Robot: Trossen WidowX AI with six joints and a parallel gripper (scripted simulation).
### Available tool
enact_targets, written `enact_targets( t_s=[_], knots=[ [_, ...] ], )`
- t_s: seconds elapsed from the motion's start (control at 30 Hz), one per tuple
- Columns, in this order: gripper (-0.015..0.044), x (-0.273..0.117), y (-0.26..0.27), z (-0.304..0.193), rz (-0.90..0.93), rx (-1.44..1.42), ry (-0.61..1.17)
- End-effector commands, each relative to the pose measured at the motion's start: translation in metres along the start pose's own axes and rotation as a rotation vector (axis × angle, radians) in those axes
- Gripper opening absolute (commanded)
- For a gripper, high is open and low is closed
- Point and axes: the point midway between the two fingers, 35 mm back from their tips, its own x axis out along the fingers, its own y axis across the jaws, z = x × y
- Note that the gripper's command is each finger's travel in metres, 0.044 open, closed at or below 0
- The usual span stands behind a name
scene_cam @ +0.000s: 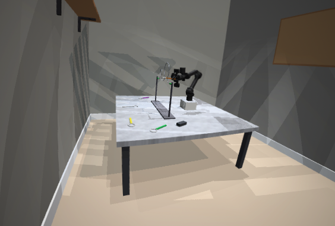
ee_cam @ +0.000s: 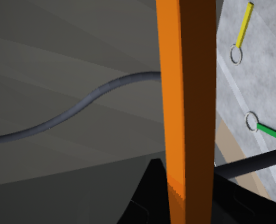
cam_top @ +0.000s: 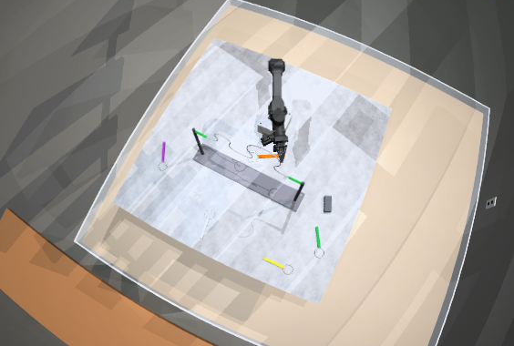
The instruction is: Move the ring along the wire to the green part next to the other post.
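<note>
My gripper (cam_top: 280,157) (scene_cam: 175,78) (ee_cam: 166,167) is shut on the orange handle (cam_top: 268,157) (scene_cam: 170,78) (ee_cam: 184,100), high above the table. The handle points sideways from the fingers to its pale ring, which is near the middle bends of the wire; whether it touches is too small to tell. The grey wire (cam_top: 230,143) (ee_cam: 89,99) passes behind the handle in the wrist view. One green part (cam_top: 200,134) is by the left post (cam_top: 198,143) (scene_cam: 156,90), the other (cam_top: 295,180) (scene_cam: 170,84) by the right post (cam_top: 299,191) (scene_cam: 170,101).
A dark base plate (cam_top: 255,180) (scene_cam: 161,109) joins the posts. Loose rings with purple (cam_top: 163,151), white (cam_top: 205,228), yellow (cam_top: 273,262) (ee_cam: 244,25) and green (cam_top: 317,237) (ee_cam: 271,131) handles lie on the table. A black block (cam_top: 327,204) (scene_cam: 181,124) lies near the right post.
</note>
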Motion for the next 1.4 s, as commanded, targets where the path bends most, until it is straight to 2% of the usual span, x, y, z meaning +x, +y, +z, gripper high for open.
enact_targets(
  t_s=[0.0,1.37],
  knots=[
    [-0.0150,-0.002,0.011,-0.001,0.032,0.024,0.006],
    [-0.0150,-0.006,0.050,0.005,0.155,0.242,-0.007]
  ],
)
